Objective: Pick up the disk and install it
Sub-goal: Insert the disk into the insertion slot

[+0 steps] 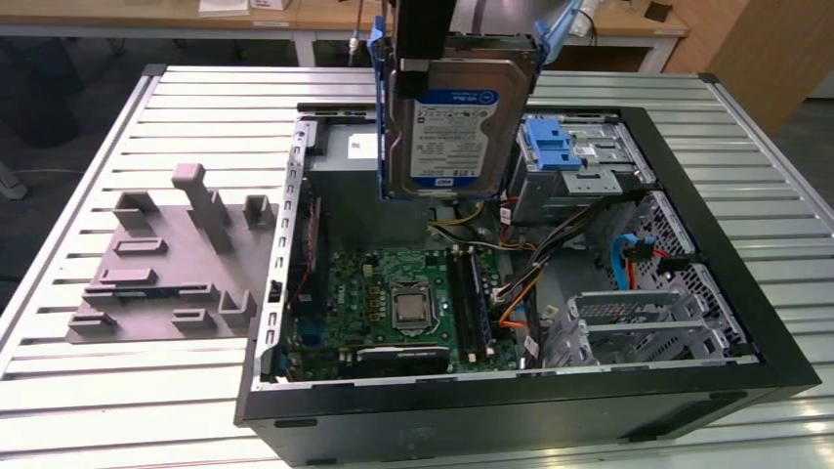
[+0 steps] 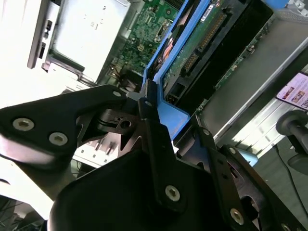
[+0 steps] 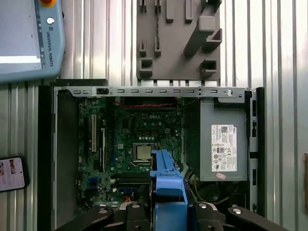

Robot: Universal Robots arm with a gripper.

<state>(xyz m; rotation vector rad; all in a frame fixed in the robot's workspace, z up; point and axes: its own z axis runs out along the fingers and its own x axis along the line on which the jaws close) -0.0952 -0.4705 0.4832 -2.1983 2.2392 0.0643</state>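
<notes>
Above case [image 1: 521, 422], disk [image 1: 456, 125] (in jaws)

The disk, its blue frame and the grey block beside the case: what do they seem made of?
Apparently the disk is metal with a dull silver sheen under a glossy paper label. Its blue frame looks like moulded plastic, uniform matte colour. The grey block is probably plastic too, flat matte grey.

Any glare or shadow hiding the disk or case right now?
Exterior view: even light, no glare on the disk. Second wrist view: the grey metal box and table wash out white. First wrist view: even light, mild shadow inside the computer case.
</notes>
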